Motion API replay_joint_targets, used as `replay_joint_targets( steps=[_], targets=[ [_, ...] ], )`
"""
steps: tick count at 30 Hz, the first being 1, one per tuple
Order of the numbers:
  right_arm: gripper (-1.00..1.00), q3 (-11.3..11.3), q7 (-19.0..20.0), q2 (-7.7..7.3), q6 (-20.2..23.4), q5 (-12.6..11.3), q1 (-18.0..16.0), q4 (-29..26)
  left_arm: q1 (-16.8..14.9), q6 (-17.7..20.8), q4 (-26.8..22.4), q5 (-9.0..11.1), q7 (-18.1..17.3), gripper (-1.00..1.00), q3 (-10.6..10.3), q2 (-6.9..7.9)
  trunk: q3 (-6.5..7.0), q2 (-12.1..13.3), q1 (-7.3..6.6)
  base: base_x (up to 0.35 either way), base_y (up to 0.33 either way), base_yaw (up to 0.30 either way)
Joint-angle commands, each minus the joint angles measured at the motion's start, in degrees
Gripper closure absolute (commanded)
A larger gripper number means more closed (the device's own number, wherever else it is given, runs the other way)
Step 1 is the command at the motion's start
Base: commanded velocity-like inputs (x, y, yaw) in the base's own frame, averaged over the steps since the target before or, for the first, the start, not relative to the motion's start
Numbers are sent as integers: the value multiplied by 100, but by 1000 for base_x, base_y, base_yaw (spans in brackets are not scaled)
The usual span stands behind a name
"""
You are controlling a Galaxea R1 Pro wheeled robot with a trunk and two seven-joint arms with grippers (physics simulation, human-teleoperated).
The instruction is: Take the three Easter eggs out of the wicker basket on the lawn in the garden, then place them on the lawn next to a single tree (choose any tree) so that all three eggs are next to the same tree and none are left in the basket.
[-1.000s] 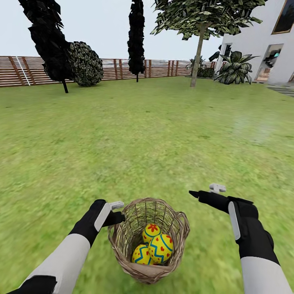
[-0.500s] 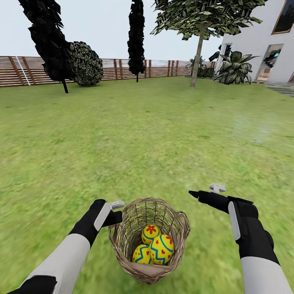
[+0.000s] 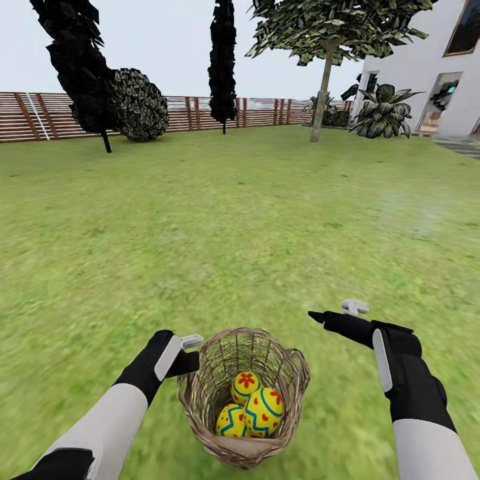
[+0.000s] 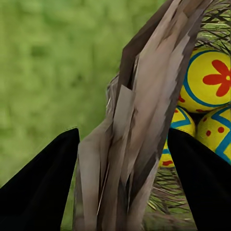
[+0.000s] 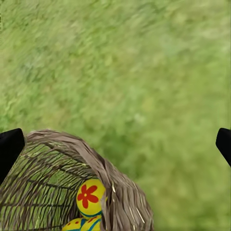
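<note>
Basket near centre on lawn, three eggs inside. Left gripper clamps rim; right gripper spread, empty, right of basket. Likely next: keep holding basket on the spot.

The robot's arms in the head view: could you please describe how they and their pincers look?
Both forearms are smooth white shells that end in black wrist housings bearing a pale grey strip. The left pincer and right pincer each pair a black tapered finger with a second black one.
</note>
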Motion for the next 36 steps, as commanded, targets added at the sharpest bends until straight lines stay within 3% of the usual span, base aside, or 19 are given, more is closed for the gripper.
replay_joint_targets(
  steps=[1, 27, 33, 36],
  targets=[
    [-100, -8, 32, 1, 27, 20, -4, -4, 3, 40, 27, 7, 57, 100, -9, 0, 13, 40, -23, 0, 0, 0],
    [-100, -32, 8, -7, -24, 29, -6, -1, 3, 31, 30, 6, 57, 100, -9, 0, 479, 1083, -594, 0, 0, 0],
    [-100, -159, -108, -51, -311, 62, -4, 386, 2, 31, 27, 6, 57, 100, -9, 1, 587, 1324, -726, 0, 0, 0],
    [-100, -192, -791, -51, -886, 64, -4, 905, 3, 31, 27, 6, 55, 100, -9, 8, 641, 1444, -792, 0, 0, 0]
  ],
)
